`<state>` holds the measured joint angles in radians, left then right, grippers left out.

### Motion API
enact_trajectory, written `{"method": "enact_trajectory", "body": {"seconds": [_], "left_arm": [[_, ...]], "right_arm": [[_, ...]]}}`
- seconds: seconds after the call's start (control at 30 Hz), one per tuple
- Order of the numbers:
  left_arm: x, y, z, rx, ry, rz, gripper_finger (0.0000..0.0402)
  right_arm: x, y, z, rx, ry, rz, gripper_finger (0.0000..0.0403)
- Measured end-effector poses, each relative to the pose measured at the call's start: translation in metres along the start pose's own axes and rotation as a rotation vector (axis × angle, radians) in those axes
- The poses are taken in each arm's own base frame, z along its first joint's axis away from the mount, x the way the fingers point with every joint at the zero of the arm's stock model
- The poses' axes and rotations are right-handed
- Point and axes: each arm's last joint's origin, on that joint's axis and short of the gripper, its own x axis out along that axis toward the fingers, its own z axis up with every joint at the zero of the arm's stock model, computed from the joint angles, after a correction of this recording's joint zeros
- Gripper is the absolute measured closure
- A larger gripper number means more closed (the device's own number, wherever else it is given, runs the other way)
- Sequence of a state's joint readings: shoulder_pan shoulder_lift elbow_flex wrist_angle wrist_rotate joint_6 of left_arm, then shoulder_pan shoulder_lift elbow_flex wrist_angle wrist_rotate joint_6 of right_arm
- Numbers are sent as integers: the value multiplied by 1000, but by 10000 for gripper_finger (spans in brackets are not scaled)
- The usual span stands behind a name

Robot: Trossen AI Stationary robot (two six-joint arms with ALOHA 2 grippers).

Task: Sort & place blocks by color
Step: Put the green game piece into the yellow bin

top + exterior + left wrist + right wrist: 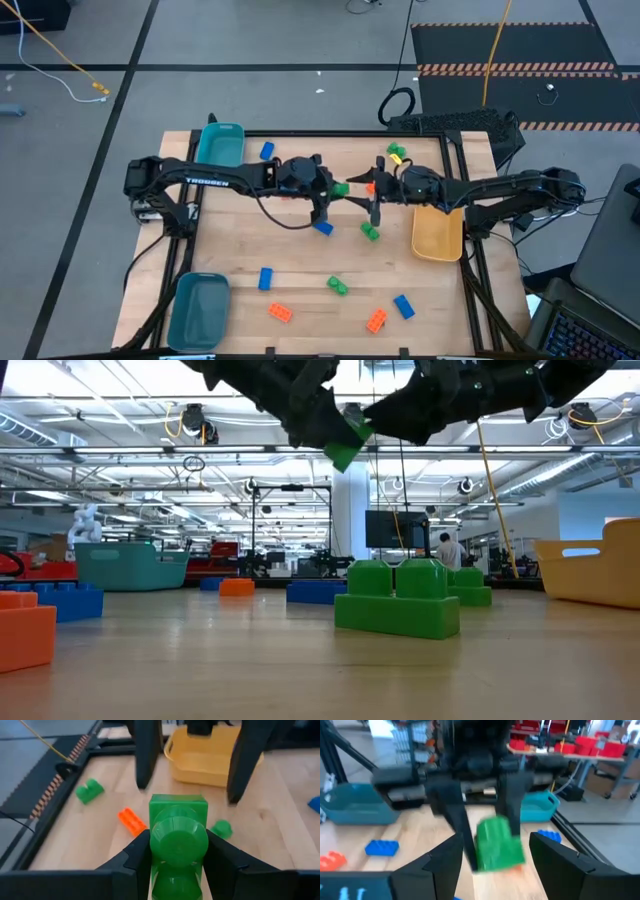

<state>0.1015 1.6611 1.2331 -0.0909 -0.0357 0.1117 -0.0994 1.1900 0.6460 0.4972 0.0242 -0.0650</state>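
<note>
Step in hand: a mid-air handover of 1 green studded plastic brick [178, 837] above the middle of the wooden counter [300, 290]; this is a judgement from how the 2 arms face each other.
Left gripper [335, 190]: raised over the counter's centre, its jaws clamped on the green brick, 1 finger on each side, as the left wrist view shows plainly.
Right gripper [374, 190]: facing the left one at close range, jaws spread and empty; in the right wrist view its 2 fingers flank the brick without touching it.
Held brick: off the counter, between the 2 grippers; the low view shows it hanging high above the surface.
Other bricks: blue, orange and green ones lie scattered on the counter, among them a green pair [398, 598] near the low camera, an orange brick [279, 312] and a blue brick [403, 306] toward the near edge.
Bins: a yellow-orange plastic bin [437, 235] sits beside the right arm; 2 teal rectangular bins [220, 145] [198, 310] stand on the left side.
Next move calls for: the right jaws closing on the free end of the brick before the left jaws let go, then a carry to a bin; which bin takes green cannot be told.
Risk: a release too early would drop the brick.
</note>
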Motion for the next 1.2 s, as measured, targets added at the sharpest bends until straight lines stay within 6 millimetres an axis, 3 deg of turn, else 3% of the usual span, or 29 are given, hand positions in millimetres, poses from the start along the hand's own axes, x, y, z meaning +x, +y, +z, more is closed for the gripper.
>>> {"method": "enact_trajectory", "body": {"seconds": [0.2, 1.2], "left_arm": [[12, -2, -5, 2, 6, -3, 264], [11, -7, 1, 5, -56, -13, 263]], "right_arm": [[0, 0, -1, 3, 10, -1, 179], [0, 0, -4, 0, 43, -2, 179]]}}
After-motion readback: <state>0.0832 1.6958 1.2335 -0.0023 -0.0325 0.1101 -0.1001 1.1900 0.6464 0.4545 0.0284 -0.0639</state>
